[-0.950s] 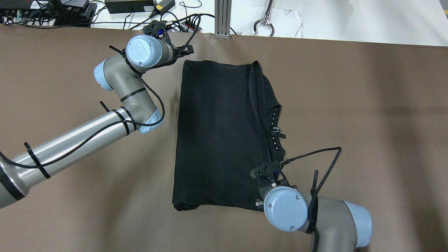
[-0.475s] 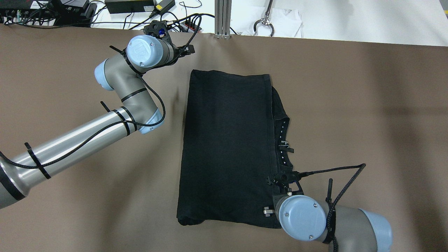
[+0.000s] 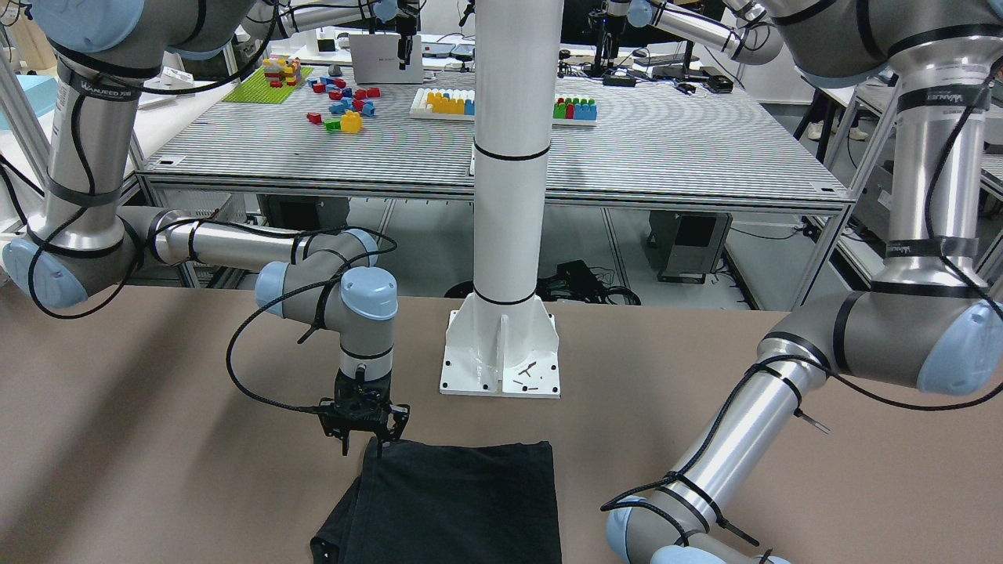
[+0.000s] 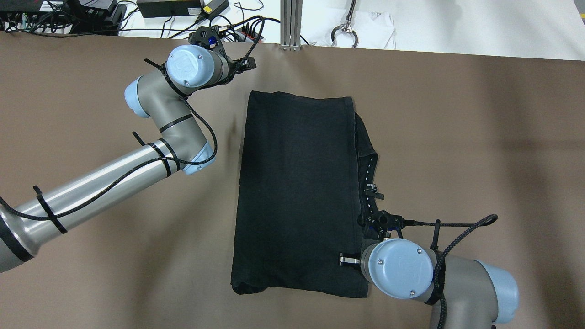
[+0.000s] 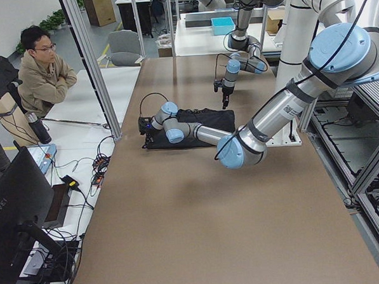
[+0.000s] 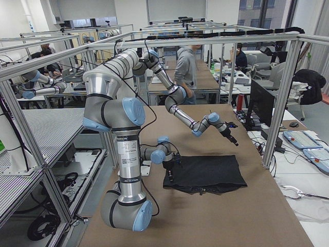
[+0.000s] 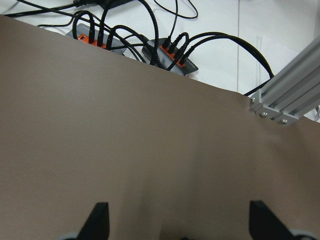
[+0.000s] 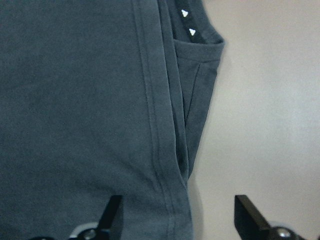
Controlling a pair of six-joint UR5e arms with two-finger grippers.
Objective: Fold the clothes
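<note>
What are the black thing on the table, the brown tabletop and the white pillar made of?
The black garment looks like soft, matte knit cloth, perhaps cotton: it lies limp, with stitched hems and no shine. The brown table top seems a smooth matte sheet, showing soft shadows and no glare. The white pillar looks like glossy painted metal, with a bolted base plate.

You read "HUAWEI" on monitor back [image 5: 16,211], lower left, exterior left view. "UR" on blue joint cap [image 4: 185,64], upper left, overhead view. Arm band [image 3: 934,97] lettering unreadable.

The garment [image 3: 462,501] runs off the front view's bottom edge
</note>
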